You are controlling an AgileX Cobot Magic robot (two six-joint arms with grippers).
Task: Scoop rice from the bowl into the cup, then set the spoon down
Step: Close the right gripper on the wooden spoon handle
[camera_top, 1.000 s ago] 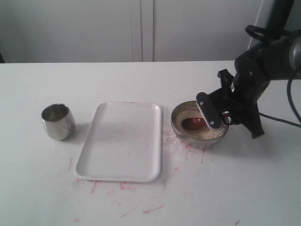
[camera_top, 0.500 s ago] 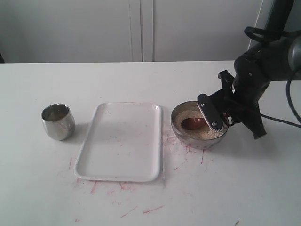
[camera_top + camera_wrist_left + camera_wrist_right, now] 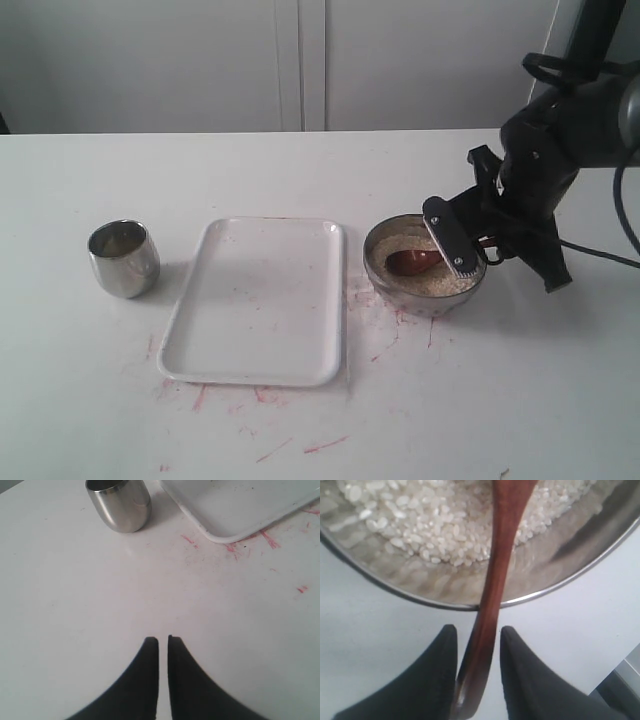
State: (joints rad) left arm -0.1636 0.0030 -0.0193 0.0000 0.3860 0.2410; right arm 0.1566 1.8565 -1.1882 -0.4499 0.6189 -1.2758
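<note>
— What does your right pincer have?

— My right pincer (image 3: 477, 630) is closing in on the spoon (image 3: 502, 540). The slim handle runs between my two fingers just outside the bowl (image 3: 560, 582), and as far as I can see it lies against the left one, with a gap to the other. The handle crosses the rim, and the scoop end lies on the rice (image 3: 420, 525).

— How much room is there?

— Take the bowl as the dial's centre in the exterior view, with twelve toward the wall. At nine, the long edge of the tray (image 3: 345, 300) lies just beside the bowl, with a narrow strip of table between them. The cup (image 3: 123, 259) stands upright, also at nine, well beyond the tray. From four round to seven there is bare white table (image 3: 520, 400) with faint red streaks (image 3: 385, 350).

— And your pose?

— My right arm (image 3: 545, 150) comes in from two o'clock. The wrist is bent down and the fingers slant toward eight, over the bowl's three o'clock rim.

— The other side?

— My left pincer (image 3: 163, 639) hangs over the table with its fingers drawn to a thin slit, gripping nothing. The cup and a tray corner lie ahead of it.
</note>
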